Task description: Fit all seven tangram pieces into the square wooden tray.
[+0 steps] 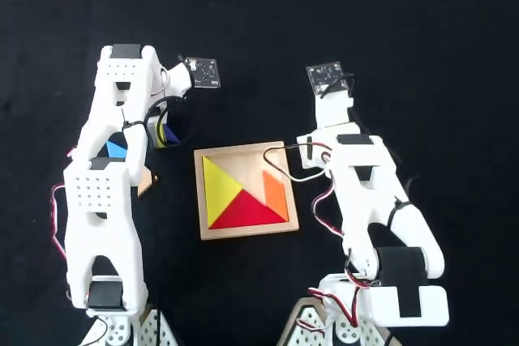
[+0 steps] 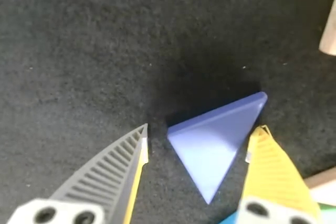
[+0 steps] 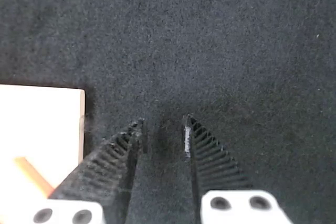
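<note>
The square wooden tray [image 1: 201,200] lies mid-table and holds a yellow triangle [image 1: 219,188], a red triangle [image 1: 247,212] and an orange piece [image 1: 276,194]. Left of the tray, my left gripper [image 2: 203,129] stands open over the black cloth, its fingers on either side of a violet-blue triangle [image 2: 212,140] that lies flat; the yellow finger [image 2: 268,166] is close against one edge. In the high view this gripper [image 1: 165,132] is by the tray's far left corner. My right gripper [image 3: 163,124] hovers just off a tray corner [image 3: 47,114], fingers a narrow gap apart with nothing between them.
A light blue piece [image 1: 116,150] shows under the left arm, and a wood-coloured piece [image 1: 146,181] lies beside it. Black cloth covers the table; the far half and the right side are open. Wires hang off the right arm near the tray's right edge.
</note>
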You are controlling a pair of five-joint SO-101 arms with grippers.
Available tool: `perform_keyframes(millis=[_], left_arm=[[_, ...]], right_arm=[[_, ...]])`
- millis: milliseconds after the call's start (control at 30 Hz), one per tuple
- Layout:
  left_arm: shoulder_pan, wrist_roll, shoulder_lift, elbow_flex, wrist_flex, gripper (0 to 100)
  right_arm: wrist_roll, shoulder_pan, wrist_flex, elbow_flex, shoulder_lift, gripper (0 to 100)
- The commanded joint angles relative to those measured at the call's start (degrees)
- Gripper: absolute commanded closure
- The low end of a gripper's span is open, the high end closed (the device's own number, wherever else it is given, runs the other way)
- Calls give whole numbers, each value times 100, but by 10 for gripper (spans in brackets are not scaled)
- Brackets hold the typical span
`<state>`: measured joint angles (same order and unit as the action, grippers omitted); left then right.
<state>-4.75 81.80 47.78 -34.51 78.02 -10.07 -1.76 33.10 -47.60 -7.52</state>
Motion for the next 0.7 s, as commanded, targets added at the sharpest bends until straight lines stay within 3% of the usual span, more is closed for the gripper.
perform_keyframes(millis=[0, 300, 500, 667], left_arm=[[22, 325, 62, -277, 35, 705], [13, 343, 281, -277, 35, 866], [84, 308, 211, -303, 79, 877], [251, 0, -360, -910, 1266, 877]], right_arm=[[-79, 70, -97, 303, 13, 874], [-79, 70, -97, 303, 13, 874], [-79, 70, -97, 303, 13, 874], [-79, 70, -97, 303, 13, 874]])
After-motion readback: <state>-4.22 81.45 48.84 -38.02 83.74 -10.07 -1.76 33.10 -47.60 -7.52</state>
